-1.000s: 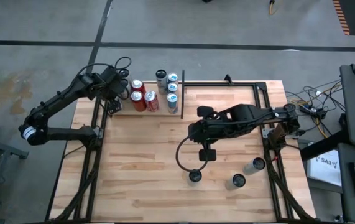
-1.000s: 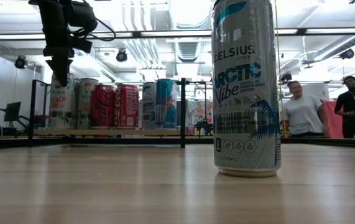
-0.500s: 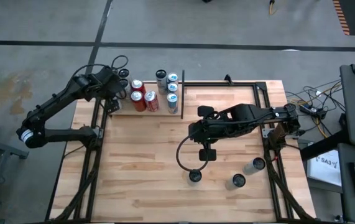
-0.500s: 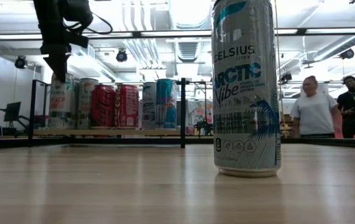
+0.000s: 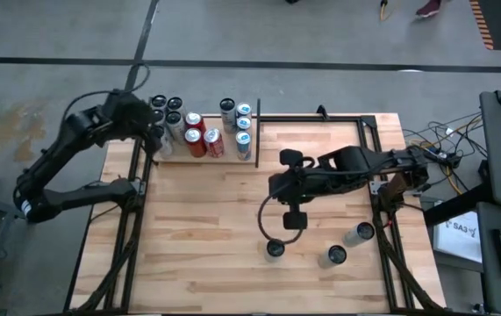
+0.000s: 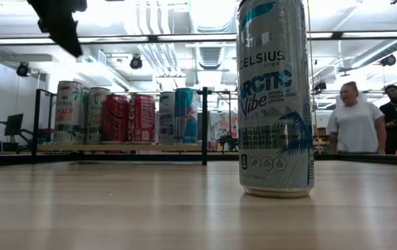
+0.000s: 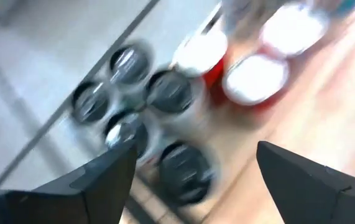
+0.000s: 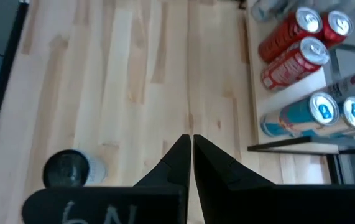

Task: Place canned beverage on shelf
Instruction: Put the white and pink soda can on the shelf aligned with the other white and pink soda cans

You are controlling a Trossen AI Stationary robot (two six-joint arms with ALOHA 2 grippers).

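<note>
Left end effector (image 5: 149,132), released, hovered at the ten o'clock corner of the table (image 5: 197,237); cylindrical metal cans (image 5: 199,133) stood upright on the flat plywood shelf (image 5: 232,158).

Cans (image 5: 204,130) crowd shelf (image 5: 164,154), mid-table (image 5: 206,219) open, three cans (image 5: 333,247) near right

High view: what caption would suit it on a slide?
Left gripper open beside the shelf of cans; right gripper shut over the table.

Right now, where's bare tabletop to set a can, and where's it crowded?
Free: the wide planks between the shelf and the right gripper. Crowded: the shelf, packed with cans, and the near right, where three loose cans stand.
</note>
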